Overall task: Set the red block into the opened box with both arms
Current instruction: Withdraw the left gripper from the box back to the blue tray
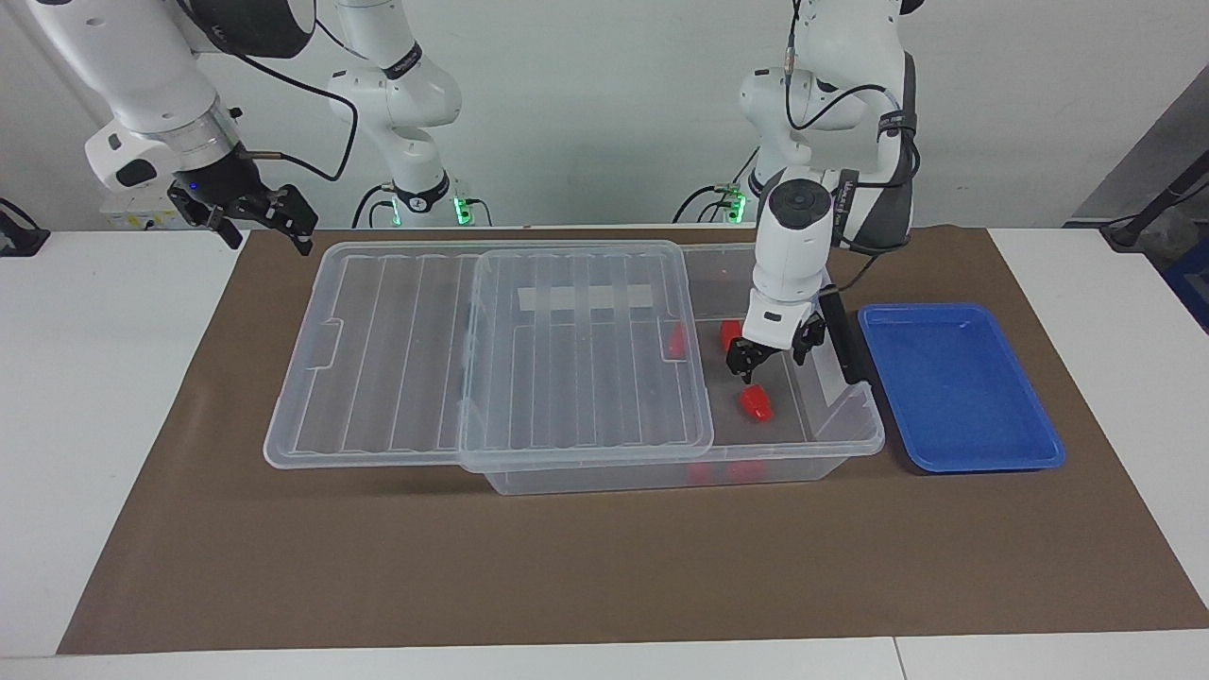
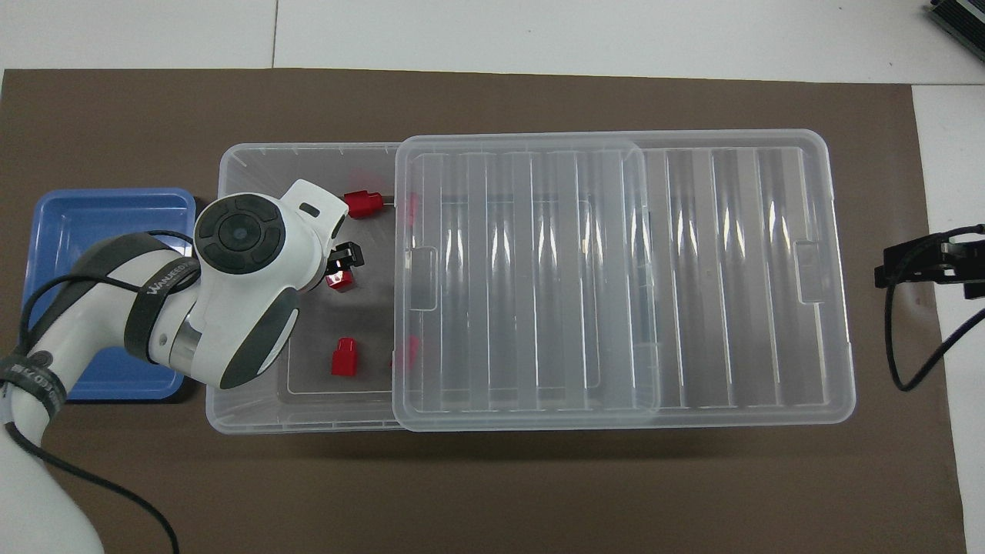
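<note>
Two grippers stood open, empty. Left gripper [image 1: 773,351] hung right of frame centre above red block [image 1: 755,403], which lay released in box [image 1: 855,436]; lid [image 1: 491,345] slid aside for access. Right gripper [image 1: 253,215] waited upper left.

Left tool [image 1: 773,353] low, pointing down, fingers apart; right tool [image 1: 255,215] raised, open.

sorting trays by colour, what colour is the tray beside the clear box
Solid blue tray; facing view shows it best.
</note>
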